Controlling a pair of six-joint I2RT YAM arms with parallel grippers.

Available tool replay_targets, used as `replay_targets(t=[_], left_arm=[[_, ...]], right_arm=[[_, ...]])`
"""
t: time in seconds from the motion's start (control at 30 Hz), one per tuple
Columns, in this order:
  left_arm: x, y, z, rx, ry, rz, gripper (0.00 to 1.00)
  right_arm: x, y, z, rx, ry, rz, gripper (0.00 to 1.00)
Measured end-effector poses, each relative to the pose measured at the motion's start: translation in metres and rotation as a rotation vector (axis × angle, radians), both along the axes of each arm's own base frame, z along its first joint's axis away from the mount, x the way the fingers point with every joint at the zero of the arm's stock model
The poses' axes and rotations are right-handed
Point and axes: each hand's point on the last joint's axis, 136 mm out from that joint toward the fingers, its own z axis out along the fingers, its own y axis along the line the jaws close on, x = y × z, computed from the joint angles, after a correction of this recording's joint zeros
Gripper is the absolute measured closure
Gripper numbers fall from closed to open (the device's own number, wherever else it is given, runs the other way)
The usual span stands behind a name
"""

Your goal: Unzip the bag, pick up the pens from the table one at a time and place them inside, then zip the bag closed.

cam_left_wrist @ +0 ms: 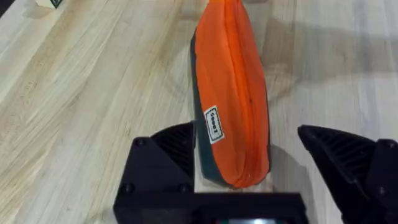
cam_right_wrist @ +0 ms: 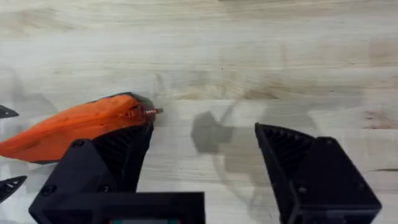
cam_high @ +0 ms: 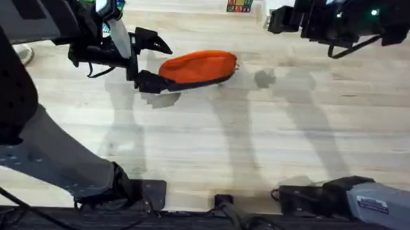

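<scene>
Overhead: we find the bag (cam_high: pixel 197 66) lying on the table (cam_high: pixel 259 145) at about 11 o'clock from centre, zipper apparently closed. The left gripper (cam_high: pixel 154 61) straddles its near end, jaws spread, nothing clamped. The right gripper (cam_high: pixel 273 19) hangs at 1 o'clock, well apart from the bag.

Left wrist: the bag (cam_left_wrist: pixel 233 93) sits between the spread fingers (cam_left_wrist: pixel 177 146), one finger close beside its dark edge.

Right wrist: jaws wide and empty; the zipper pull (cam_right_wrist: pixel 151 111) projects from the bag's end (cam_right_wrist: pixel 81 127).

Risk, in our judgement: if the left jaws close on loose fabric only, the bag may slide when the pull is drawn.
</scene>
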Motion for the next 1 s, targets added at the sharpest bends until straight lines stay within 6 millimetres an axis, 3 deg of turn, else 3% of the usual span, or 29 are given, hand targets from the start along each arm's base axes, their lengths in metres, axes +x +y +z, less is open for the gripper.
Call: replay_targets(t=[0.33,0.6,0.9,0.93,1.0], left_arm=[[-0.005,-0.001,0.0,-0.004,0.036,0.0,0.007],[-0.014,0.001,0.005,0.023,0.128,-0.004,0.005],[0.003,0.013,0.049,0.109,0.133,-0.01,0.004],[0.009,0.017,0.066,0.133,0.115,-0.01,0.004],[0.012,0.019,0.078,0.148,0.103,-0.01,0.004]], right_arm=[[-0.004,-0.001,0.0,-0.017,0.008,0.018,0.004],[-0.013,-0.003,0.027,-0.037,-0.072,0.057,0.004],[-0.02,-0.005,0.045,-0.045,-0.129,0.075,0.004],[-0.023,-0.005,0.052,-0.042,-0.149,0.075,0.004],[-0.025,-0.006,0.057,-0.04,-0.163,0.075,0.004]])
